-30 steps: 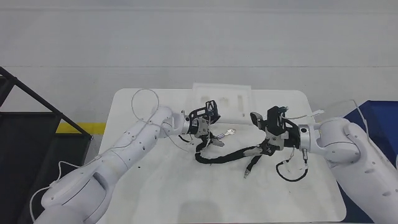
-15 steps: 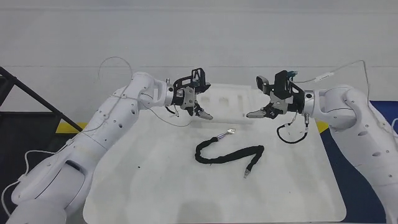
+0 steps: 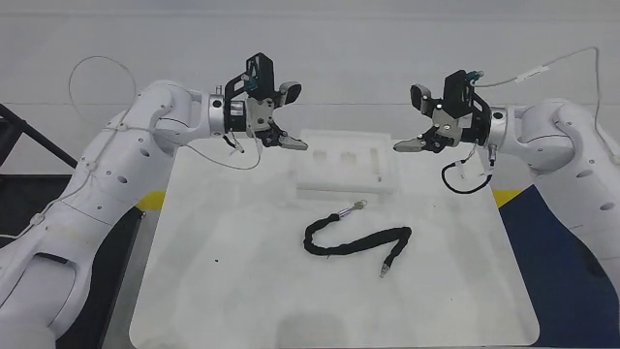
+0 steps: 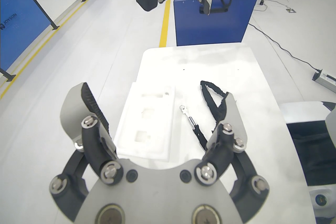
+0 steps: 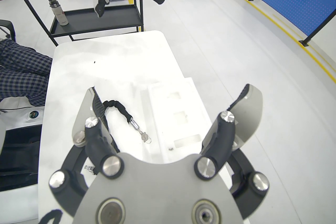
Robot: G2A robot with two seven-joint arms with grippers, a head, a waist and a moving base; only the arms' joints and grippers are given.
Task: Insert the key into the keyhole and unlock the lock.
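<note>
White foam tray (image 3: 344,165) sits at the far side of the table (image 3: 223,291) in the top view. The black cable lock (image 3: 354,242) lies just in front of the tray, with the key (image 3: 358,206) at the metal end nearest the tray. The left gripper (image 3: 289,116) and right gripper (image 3: 409,119) hang beyond the tray's two ends, both spread wide and holding nothing. Left wrist view: the parted fingers frame the tray, with the key just beside it. Right wrist view: wide-apart fingers again, and the lock curls beside the tray.

Lock (image 3: 354,243) on table (image 3: 232,281), before tray (image 3: 344,163)
</note>
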